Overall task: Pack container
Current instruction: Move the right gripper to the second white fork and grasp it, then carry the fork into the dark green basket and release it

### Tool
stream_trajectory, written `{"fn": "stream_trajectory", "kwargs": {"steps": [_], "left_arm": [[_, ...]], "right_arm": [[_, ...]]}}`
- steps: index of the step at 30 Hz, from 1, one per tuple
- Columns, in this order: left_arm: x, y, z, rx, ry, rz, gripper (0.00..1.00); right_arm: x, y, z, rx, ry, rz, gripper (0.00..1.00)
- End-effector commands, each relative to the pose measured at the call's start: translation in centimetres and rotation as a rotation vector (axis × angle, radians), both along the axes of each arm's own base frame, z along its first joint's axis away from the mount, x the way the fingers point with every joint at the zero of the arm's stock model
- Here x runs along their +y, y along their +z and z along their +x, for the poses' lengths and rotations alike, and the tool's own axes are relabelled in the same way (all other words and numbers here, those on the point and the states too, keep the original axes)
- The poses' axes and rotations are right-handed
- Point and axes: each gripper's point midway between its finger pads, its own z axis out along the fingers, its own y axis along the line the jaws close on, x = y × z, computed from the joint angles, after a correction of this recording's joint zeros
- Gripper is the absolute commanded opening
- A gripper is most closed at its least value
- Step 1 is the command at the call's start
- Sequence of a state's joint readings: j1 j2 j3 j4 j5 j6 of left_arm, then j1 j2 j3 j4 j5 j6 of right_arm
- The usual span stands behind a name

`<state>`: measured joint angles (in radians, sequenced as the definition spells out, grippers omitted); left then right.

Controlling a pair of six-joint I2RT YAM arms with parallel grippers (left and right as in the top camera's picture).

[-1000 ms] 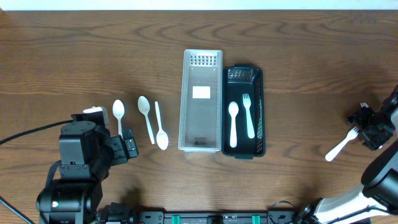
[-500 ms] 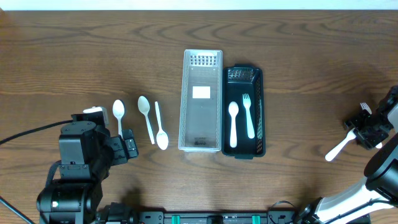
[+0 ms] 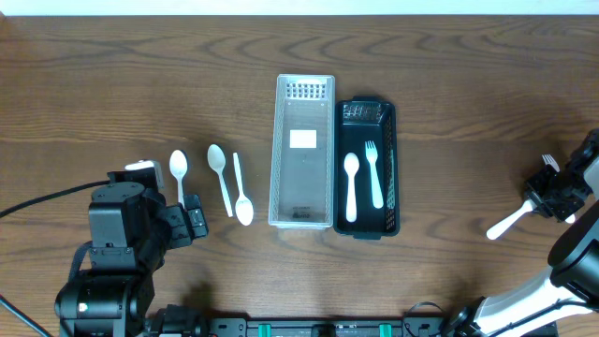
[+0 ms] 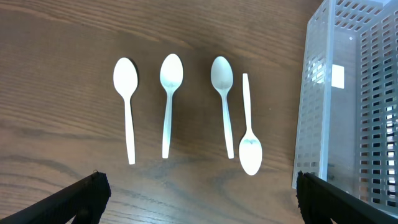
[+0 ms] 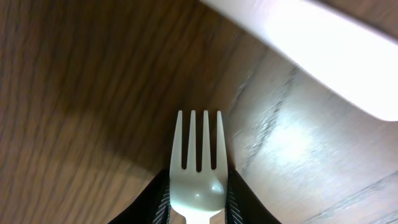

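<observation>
Right tool [image 3: 552, 192] clenched on white plastic fork [image 3: 510, 222] near neck, far right of worktop [image 3: 468, 75], well apart from black container [image 3: 391, 168]. Fork judged light, thin, springy, slick; grip flat faces, gently. Left tool [image 4: 202, 186] released, empty, near spoons [image 4: 171, 70].

- No text, brand or number can be read in any view.
- The clear perforated container [image 3: 304, 150] carries a white label [image 3: 303, 139] toward its 12 o'clock end, and it looks blank.
- A small dark mark [image 3: 299, 214] near the 6 o'clock end is too small to read.
</observation>
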<state>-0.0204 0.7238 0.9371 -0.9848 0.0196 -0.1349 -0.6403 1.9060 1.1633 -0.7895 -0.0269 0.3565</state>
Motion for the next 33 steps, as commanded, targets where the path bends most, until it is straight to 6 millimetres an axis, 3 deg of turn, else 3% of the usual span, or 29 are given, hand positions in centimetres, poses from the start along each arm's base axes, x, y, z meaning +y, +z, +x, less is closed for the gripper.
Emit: {"fn": "stream_trajectory", "kwargs": {"steps": [1, 4, 7, 12, 14, 16, 18, 23, 28, 33], "left_arm": [[0.1, 0.5, 0.2, -0.014, 0.014, -0.006, 0.98], [0.1, 0.5, 0.2, -0.014, 0.014, -0.006, 0.98], [0.1, 0.5, 0.2, -0.014, 0.014, -0.006, 0.98], [0.1, 0.5, 0.2, -0.014, 0.014, -0.006, 0.98], [0.1, 0.5, 0.2, -0.014, 0.014, -0.006, 0.98], [0.1, 0.5, 0.2, -0.014, 0.014, -0.006, 0.98], [0.1, 0.5, 0.2, -0.014, 0.014, -0.006, 0.98], [0.1, 0.5, 0.1, -0.013, 0.014, -0.006, 0.98], [0.1, 0.5, 0.1, -0.013, 0.014, -0.006, 0.98], [0.1, 0.5, 0.1, -0.013, 0.014, -0.006, 0.98]], "right_arm": [[1.9, 0.9, 1.5, -0.046, 0.038, 0.051, 0.1], [3.4, 3.8, 3.3, -0.089, 0.091, 0.037, 0.1], [6.2, 8.4, 6.2, -0.183, 0.195, 0.008, 0.1], [14.6, 17.4, 10.5, -0.397, 0.456, -0.033, 0.12], [18.6, 19.9, 11.2, -0.461, 0.563, -0.036, 0.13], [22.1, 20.8, 11.5, -0.49, 0.649, -0.025, 0.13], [25.6, 20.8, 11.3, -0.495, 0.721, -0.002, 0.14], [30.3, 17.5, 10.8, -0.392, 0.797, -0.025, 0.15], [33.3, 12.3, 10.4, -0.26, 0.869, 0.004, 0.15], [34.6, 7.5, 10.1, -0.148, 0.904, 0.02, 0.2]]}}
